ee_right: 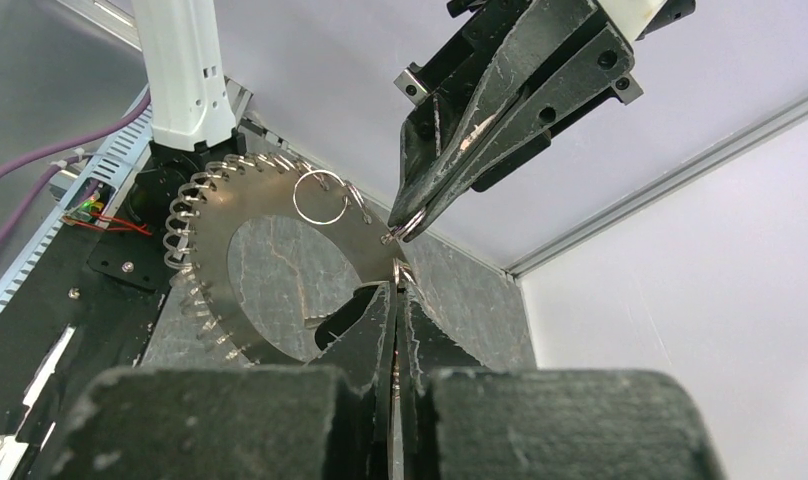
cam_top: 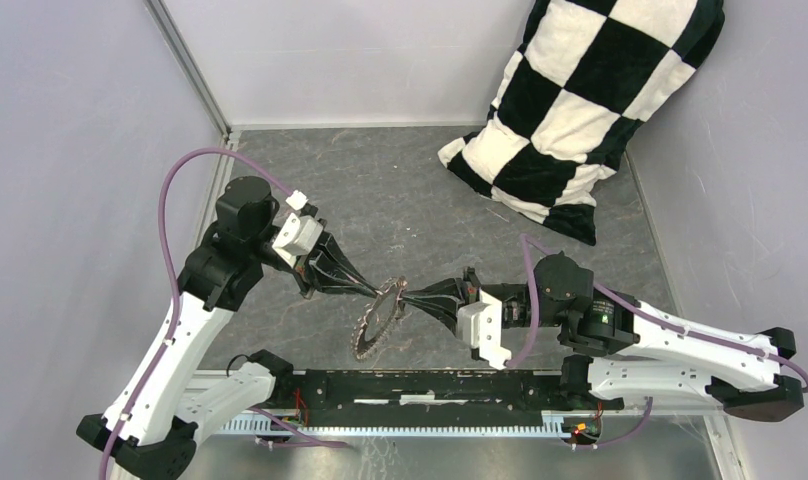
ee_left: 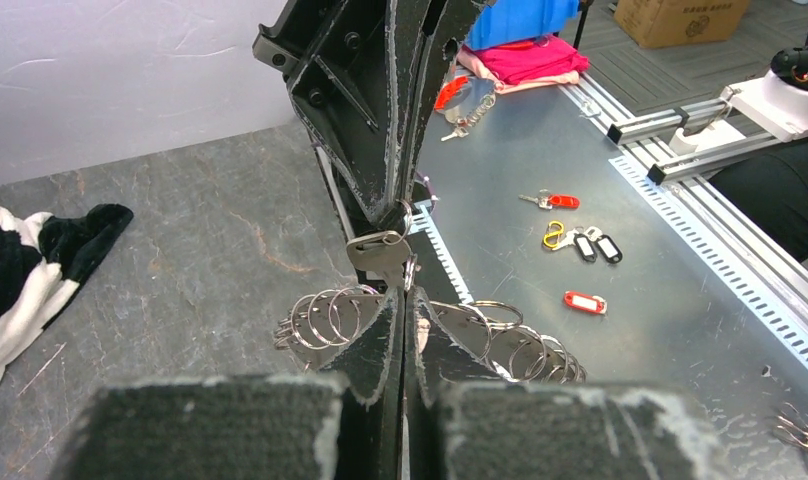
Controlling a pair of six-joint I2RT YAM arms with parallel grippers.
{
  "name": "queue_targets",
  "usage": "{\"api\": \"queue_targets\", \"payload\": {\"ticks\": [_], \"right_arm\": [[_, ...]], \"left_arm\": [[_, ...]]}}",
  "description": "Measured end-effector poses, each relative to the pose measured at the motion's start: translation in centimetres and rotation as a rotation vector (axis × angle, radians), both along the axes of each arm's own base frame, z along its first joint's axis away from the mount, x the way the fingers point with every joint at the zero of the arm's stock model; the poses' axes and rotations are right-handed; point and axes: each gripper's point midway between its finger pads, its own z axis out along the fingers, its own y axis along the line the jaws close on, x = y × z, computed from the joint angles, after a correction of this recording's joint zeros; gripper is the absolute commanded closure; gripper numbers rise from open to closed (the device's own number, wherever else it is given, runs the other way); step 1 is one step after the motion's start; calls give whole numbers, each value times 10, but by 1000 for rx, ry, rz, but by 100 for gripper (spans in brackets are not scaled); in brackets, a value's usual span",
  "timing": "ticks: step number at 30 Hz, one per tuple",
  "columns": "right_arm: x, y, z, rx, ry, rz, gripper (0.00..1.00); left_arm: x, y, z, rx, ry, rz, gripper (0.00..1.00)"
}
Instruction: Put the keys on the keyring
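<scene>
The keyring [cam_top: 376, 325] is a flat metal ring plate [ee_right: 208, 255] with a hollow centre, edged with many small split rings [ee_left: 325, 318]. It hangs above the table between both arms. My left gripper [cam_top: 370, 289] is shut on its upper rim [ee_left: 404, 298], and in the right wrist view the left gripper [ee_right: 405, 226] pinches a small ring at that rim. My right gripper [cam_top: 408, 293] is shut on a thin metal edge at the plate's rim, tip to tip with the left one. In the right wrist view the right gripper [ee_right: 395, 288] shows only a thin metal edge between its fingers.
A black and white checked cushion [cam_top: 580, 100] lies at the back right. Walls close in the grey table [cam_top: 380, 190] on three sides. On the metal bench beyond it lie red tags [ee_left: 584, 301], a yellow ring [ee_left: 552, 235] and two black tags [ee_left: 597, 247].
</scene>
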Motion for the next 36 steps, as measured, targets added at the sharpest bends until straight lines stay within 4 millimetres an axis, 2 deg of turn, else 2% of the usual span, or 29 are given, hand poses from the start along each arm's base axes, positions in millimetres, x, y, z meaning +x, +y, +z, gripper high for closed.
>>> {"api": "queue_targets", "payload": {"ticks": [16, 36], "right_arm": [[4, 8, -10, -35, -24, -6, 100], [6, 10, -13, -45, -44, -10, 100]], "left_arm": [[0, 0, 1, 2, 6, 0, 98], [-5, 3, 4, 0, 4, 7, 98]]}}
